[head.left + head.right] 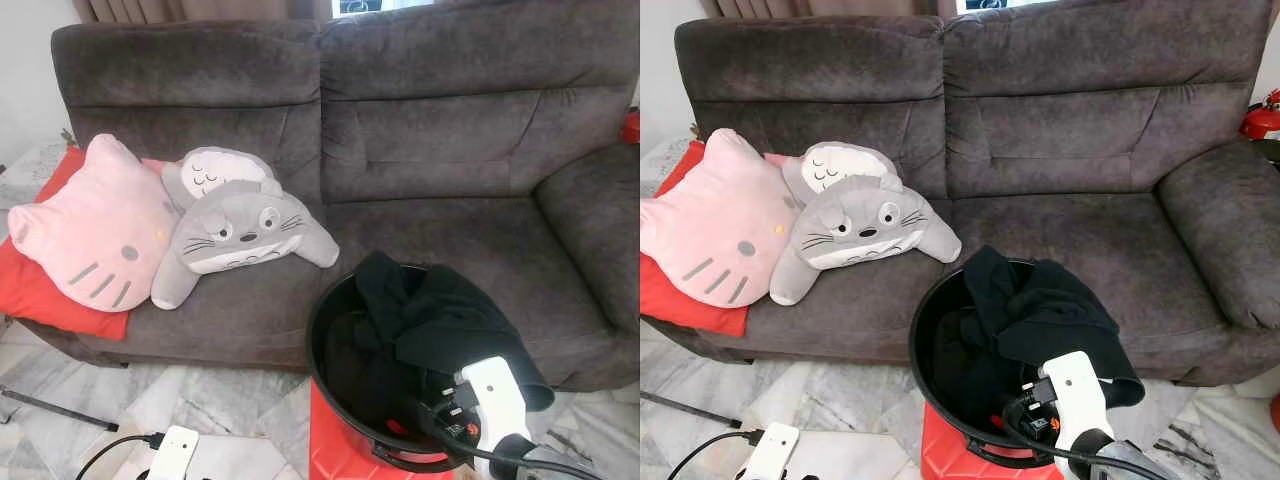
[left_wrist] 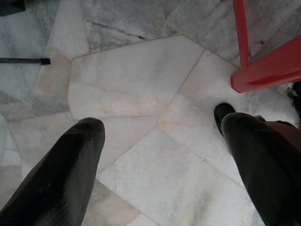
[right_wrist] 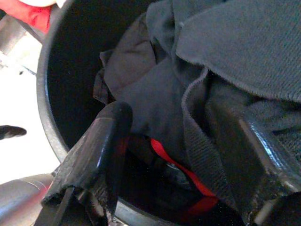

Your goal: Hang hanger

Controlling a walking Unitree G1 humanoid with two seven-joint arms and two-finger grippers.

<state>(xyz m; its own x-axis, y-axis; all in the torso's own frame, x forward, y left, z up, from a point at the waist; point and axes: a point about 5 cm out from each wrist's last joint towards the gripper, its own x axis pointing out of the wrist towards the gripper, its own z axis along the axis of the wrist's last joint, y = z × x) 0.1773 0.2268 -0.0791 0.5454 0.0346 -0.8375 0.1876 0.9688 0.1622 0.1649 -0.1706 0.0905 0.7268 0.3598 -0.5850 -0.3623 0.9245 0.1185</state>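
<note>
My right claw (image 3: 174,141) is down inside the black bucket (image 1: 330,310), fingers spread wide, nothing between them yet. The bucket stands on a red stool (image 1: 335,440) in front of the grey sofa (image 1: 430,150); it's stuffed with black clothes (image 1: 440,320), part of them spilling over the rim toward the sofa. In the right wrist view a red strip (image 3: 181,172) runs low in the bucket under the fabric, just ahead of the claw and between the two fingers' lines. I judge that's the hanger, but most of it is buried, so can't confirm. Its visible part runs slantwise across the gap between my fingers, dropping toward the bucket floor; the rest of its axis is hidden. A fold of cloth lies against my far finger (image 3: 254,155), so closing now would likely pinch cloth along with it. The right arm is the near one by far. My left claw (image 2: 160,155) hangs low over the marble floor (image 2: 136,84), fingers wide apart, empty, off to the stool's side. On the sofa: pink cat cushion (image 1: 90,230), grey plush (image 1: 240,235), red cushion (image 1: 40,290) under them. Can't see any rail to hang on from here.
</note>
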